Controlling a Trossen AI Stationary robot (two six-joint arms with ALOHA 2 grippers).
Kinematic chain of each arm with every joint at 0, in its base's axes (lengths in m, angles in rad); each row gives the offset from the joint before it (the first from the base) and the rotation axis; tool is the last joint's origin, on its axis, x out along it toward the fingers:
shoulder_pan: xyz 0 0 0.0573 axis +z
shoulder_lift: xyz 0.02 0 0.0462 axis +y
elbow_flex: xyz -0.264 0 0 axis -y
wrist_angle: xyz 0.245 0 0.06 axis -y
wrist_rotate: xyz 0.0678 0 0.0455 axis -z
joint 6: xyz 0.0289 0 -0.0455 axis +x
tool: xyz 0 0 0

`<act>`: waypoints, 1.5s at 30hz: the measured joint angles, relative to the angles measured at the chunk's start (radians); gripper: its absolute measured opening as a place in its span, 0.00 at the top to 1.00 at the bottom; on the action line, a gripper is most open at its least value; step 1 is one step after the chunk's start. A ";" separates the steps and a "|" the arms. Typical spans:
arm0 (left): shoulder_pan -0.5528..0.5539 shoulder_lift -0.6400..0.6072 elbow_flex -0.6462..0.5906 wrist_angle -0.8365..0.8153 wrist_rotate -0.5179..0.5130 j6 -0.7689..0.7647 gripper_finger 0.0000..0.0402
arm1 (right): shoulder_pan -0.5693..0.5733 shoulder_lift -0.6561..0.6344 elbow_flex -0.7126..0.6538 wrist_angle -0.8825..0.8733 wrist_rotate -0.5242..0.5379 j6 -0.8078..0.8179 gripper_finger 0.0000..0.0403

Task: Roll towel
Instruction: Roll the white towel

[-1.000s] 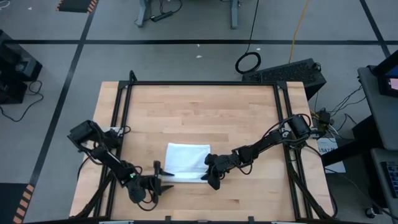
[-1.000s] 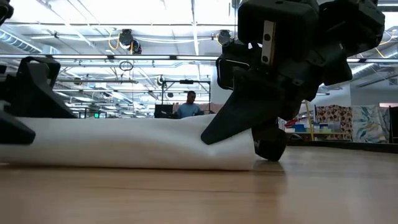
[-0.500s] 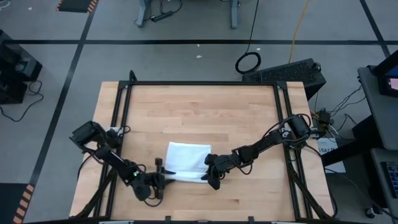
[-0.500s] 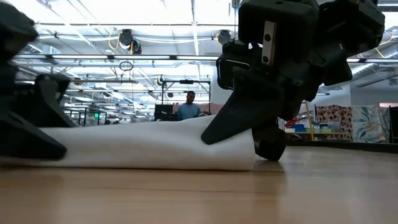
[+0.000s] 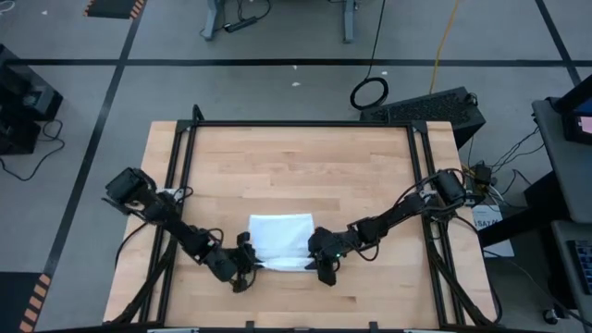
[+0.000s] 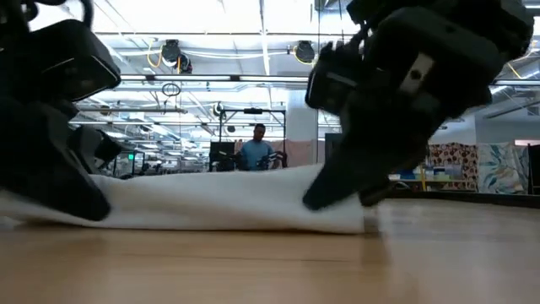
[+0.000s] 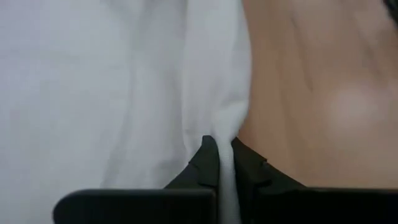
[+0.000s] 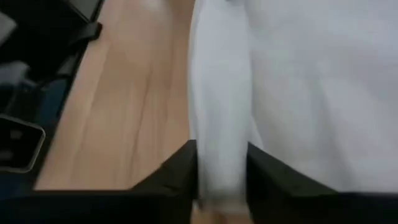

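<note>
The towel [image 5: 280, 239] lies flat near the front edge of the bench [image 5: 296, 166], long axis left to right, its front hem pinched at the left corner by the left gripper [image 5: 246, 264], the right corner still between the opening jaws of the right gripper [image 5: 321, 262].

A big industrial hall: ceiling trusses [image 6: 211, 80], cabled workstations [image 5: 425, 109].

A wooden table [image 5: 296, 166] in a black frame stands on a grey floor [image 5: 277, 88] crossed by dark tape lines. Behind it, a hall with bright ceiling lights [image 6: 211, 17], where a person [image 6: 257, 143] stands (far off), and patterned cloth [image 6: 481, 165].
</note>
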 joint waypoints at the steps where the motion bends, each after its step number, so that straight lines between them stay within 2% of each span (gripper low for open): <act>1: 0.014 -0.017 -0.001 -0.004 0.043 -0.013 0.96 | 0.002 -0.018 0.000 -0.021 0.003 -0.033 0.72; 4: 0.051 -0.064 -0.002 -0.015 0.166 -0.045 0.96 | 0.026 -0.083 0.000 -0.131 0.055 -0.113 0.58; 7: 0.088 -0.097 -0.002 -0.040 0.231 -0.074 0.96 | 0.072 -0.147 0.000 -0.236 0.189 -0.194 0.45; 12: 0.134 -0.130 -0.006 -0.144 0.257 -0.131 0.96 | 0.194 -0.154 0.002 -0.167 0.452 -0.390 0.31; 18: 0.182 -0.165 -0.072 -0.130 0.313 -0.245 0.96 | 0.283 -0.021 0.004 0.124 0.639 -0.641 0.26; 23: 0.211 -0.163 -0.103 -0.037 0.407 -0.267 0.96 | 0.279 0.075 0.015 0.244 0.768 -0.728 0.26; 28: 0.240 -0.163 -0.111 0.024 0.475 -0.267 0.96 | 0.238 0.121 0.034 0.255 0.736 -0.743 0.26; 35: 0.263 -0.163 -0.123 0.024 0.484 -0.270 0.96 | 0.192 0.123 0.049 0.245 0.685 -0.761 0.29; 45: 0.266 -0.163 -0.127 0.027 0.475 -0.292 0.96 | 0.095 0.122 0.053 0.115 0.482 -0.510 0.43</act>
